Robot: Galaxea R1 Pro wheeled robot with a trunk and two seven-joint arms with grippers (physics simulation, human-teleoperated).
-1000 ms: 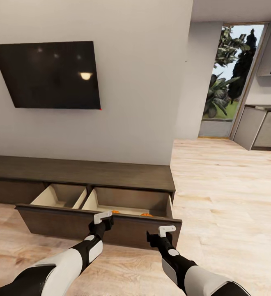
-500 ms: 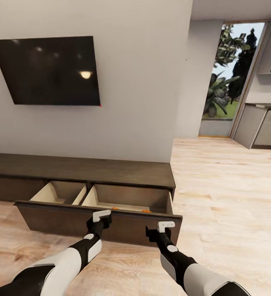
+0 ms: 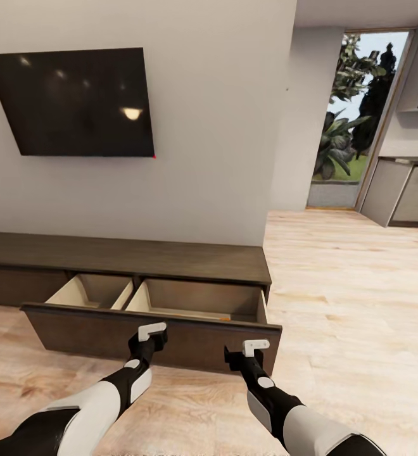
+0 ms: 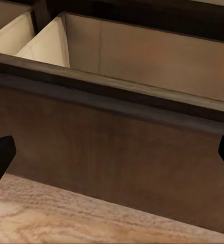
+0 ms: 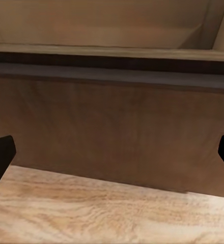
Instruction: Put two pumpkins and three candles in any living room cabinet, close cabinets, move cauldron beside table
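Head view, cabinet: the long dark-brown cabinet (image 3: 139,259) runs along the wall across the lower left of the frame; its wide drawer (image 3: 152,329) is pulled out, the pale inside split into two compartments.
Head view, pumpkin: a thin orange sliver (image 3: 223,310) shows just above the drawer's front edge in the right compartment, too little to make out its shape.
Left wrist view, drawer: the dark front panel (image 4: 112,152) fills the middle, with the pale divider (image 4: 48,43) and both compartments at the upper left; no contents can be made out from this angle.
Right wrist view, drawer: the front panel (image 5: 112,132) and a strip of the pale inner wall at the top; wood floor (image 5: 102,213) along the bottom.
Left gripper: left gripper (image 3: 151,330) sits just in front of the drawer front at lower centre; its dark fingertips (image 4: 0,155) stand wide apart at the wrist frame's edges, holding nothing.
Right gripper: right gripper (image 3: 255,346) is near the drawer's right end; its fingertips (image 5: 0,152) are likewise spread, empty.
Surroundings: a black television (image 3: 73,101) on the wall at upper left, a glass door (image 3: 361,120) with greenery at upper right.
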